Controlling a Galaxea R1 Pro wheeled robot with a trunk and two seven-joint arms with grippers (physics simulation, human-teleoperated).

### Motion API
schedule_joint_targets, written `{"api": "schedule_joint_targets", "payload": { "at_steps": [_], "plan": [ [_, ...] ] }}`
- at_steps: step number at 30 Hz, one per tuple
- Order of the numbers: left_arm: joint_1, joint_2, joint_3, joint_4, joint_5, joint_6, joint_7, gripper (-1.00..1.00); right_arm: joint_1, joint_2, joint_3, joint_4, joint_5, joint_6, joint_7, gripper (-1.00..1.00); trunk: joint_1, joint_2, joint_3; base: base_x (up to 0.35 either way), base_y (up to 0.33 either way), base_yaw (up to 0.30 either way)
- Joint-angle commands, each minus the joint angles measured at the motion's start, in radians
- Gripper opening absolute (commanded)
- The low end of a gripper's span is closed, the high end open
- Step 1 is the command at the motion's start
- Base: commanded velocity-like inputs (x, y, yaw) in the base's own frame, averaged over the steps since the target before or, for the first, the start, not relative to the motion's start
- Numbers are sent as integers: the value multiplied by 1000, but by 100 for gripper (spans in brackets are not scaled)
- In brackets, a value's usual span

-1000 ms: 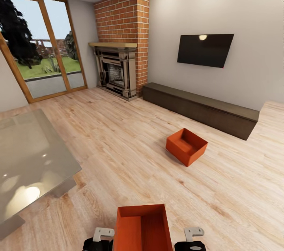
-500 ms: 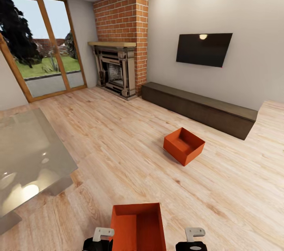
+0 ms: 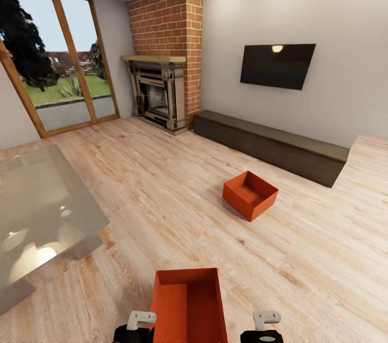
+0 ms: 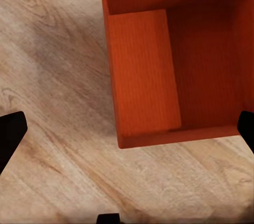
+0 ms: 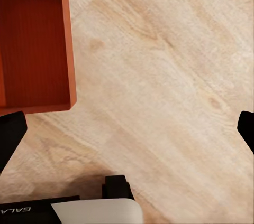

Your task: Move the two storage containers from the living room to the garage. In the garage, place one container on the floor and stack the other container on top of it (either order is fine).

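Note:
Two orange-red storage containers lie on the living room's light wood-plank floor. The near container [image 3: 186,305] sits just ahead of me, between my two wrists at the bottom edge of the head view. The far container [image 3: 249,194] rests turned at an angle in front of the long dark cabinet. My left gripper [image 4: 127,134] hangs open above the near container [image 4: 169,60], its black fingertips [image 4: 10,139] spread wide and holding nothing. My right gripper [image 5: 127,131] is open over bare planks, with that container's wall [image 5: 66,49] off to one side.
A glossy grey low table [image 3: 37,213] stands close at the left. The brick fireplace [image 3: 161,62] and glass doors [image 3: 59,79] are at the back. The dark low cabinet [image 3: 269,146] runs under the wall TV [image 3: 277,65]. Open plank floor lies between the containers.
The whole view has shifted a little, so everything sits slightly higher in the picture: the camera moved. Both containers stay on the floor and both grippers stay open.

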Motion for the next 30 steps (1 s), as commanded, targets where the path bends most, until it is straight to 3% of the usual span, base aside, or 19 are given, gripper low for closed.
{"api": "schedule_joint_targets", "payload": {
  "at_steps": [1,30],
  "plan": [
    [-1,0,-9,1,10,-3,6,100,0,0,3,-1,6,9,-4,100,0,-1,-2,-12,0,0],
    [-1,0,-9,2,10,-3,5,100,-1,1,3,3,6,11,-2,100,0,-1,-48,-1,0,0]
  ]
}}
